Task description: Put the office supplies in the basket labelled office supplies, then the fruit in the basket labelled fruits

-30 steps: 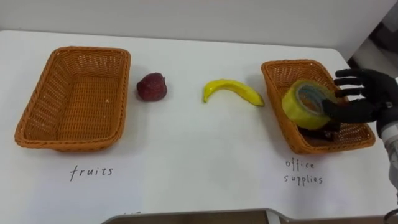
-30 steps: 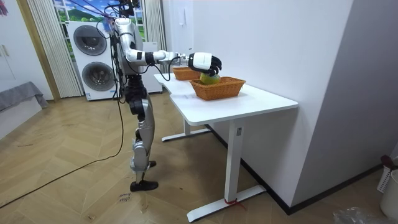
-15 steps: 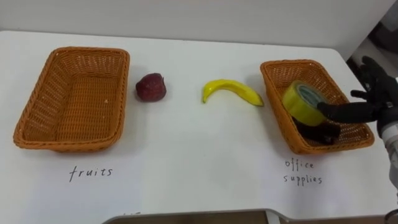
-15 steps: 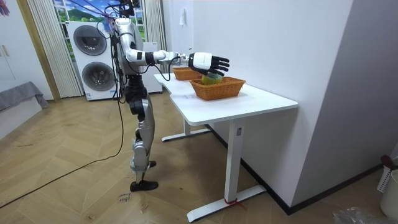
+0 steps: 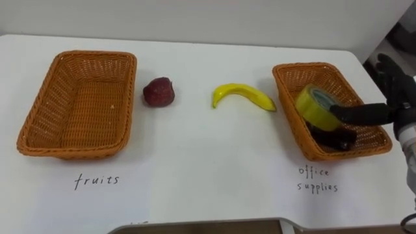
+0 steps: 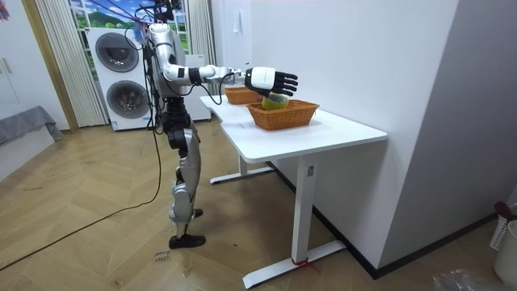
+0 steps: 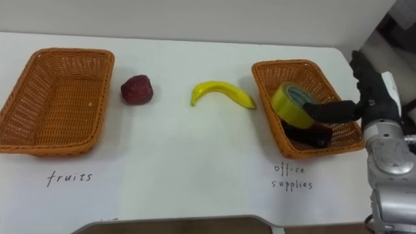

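While in the office basket [image 5: 289, 78], tape roll [image 5: 315, 107] beside right hand's [image 5: 398, 104] straight, empty fingers [image 5: 389, 70].

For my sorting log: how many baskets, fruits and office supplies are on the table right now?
Baskets: 2, left basket and right basket.
Fruit: 2, red fruit and banana.
Office supplies: 2, yellow tape roll and dark item, both in the right basket.
Total: 6.
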Motion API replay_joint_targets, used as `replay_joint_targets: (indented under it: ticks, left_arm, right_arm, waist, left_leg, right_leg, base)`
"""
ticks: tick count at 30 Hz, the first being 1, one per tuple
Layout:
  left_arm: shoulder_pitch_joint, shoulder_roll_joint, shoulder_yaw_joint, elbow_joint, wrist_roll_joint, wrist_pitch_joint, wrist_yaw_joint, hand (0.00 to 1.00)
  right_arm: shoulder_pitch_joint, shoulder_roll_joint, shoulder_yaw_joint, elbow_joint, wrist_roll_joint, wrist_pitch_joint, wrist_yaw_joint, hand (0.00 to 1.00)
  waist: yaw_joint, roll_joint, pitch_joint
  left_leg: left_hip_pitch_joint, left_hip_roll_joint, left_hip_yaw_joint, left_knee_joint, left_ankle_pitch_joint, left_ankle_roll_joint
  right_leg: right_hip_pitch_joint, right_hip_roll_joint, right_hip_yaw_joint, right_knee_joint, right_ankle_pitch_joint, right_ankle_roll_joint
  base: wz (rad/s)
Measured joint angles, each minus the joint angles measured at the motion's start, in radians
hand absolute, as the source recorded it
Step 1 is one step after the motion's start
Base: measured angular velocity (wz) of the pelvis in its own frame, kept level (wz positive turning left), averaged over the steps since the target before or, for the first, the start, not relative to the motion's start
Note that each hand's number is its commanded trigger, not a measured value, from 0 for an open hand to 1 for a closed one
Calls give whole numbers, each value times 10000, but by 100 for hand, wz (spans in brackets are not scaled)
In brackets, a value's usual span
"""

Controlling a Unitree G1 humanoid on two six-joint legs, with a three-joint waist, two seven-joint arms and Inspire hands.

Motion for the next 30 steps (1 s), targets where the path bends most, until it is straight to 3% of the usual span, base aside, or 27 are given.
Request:
replay_joint_targets:
  ticks: [6, 10, 16, 19, 26, 28, 30]
  left_arm:
    - [-135, -1, 27, 21, 74, 84, -207, 0]
    - [-142, -24, 20, 13, 74, 374, -205, 0]
    - [-105, -24, 40, 29, 75, 499, -207, 0]
    - [-88, -34, 289, -5, 77, 498, -218, 0]
    - [-119, 60, 383, -14, 71, 486, -218, 0]
    - [-141, 48, 382, -23, 70, 486, -219, 0]
    - [-137, 50, 362, -25, 70, 485, -219, 0]
  right_arm:
    - [-954, -218, 13, -349, 0, 9, 327, 0]
    - [-1415, -434, 19, -304, -1, 206, 789, 0]
    - [-1741, -462, 18, -265, -1, 504, 1340, 0]
    - [-2088, -702, 17, -267, -4, 525, 1391, 0]
    - [-2819, -1113, 18, -350, -50, 518, 1456, 0]
    - [-2994, -1112, 20, -349, -77, 521, 1460, 0]
    - [-3191, -1114, 29, -351, -262, 517, 1459, 0]
  waist:
    - [4, -57, -40]
    - [34, -76, -49]
    - [32, -101, -31]
    - [15, -230, 5]
    - [29, -473, -97]
    - [42, -461, -89]
    - [48, -415, -32]
  left_leg:
    - [-81, 2, -26, 84, 0, 0]
    - [-84, 2, -35, 95, 0, 0]
    - [-87, -1, -27, 118, 1, 1]
    - [-88, 0, -23, 127, 2, 0]
    - [-140, -9, -130, 165, 1, 0]
    - [-123, -9, -135, 171, 1, 1]
    - [-89, -9, -144, 174, 1, 1]
  right_leg:
    - [-90, -1, -31, 38, 1, -1]
    - [-81, 0, -38, 38, 1, -1]
    - [-88, -7, -30, 50, 0, -1]
    - [-93, -5, -25, 49, 0, -2]
    - [-71, -14, -114, 48, 0, -3]
    - [-55, -17, -118, 52, 0, -3]
    - [-18, -19, -121, 49, 0, -3]
  base:
    - [1]
    - [0]
    - [0]
    - [0]
    - [4]
    - [0]
    - [0]
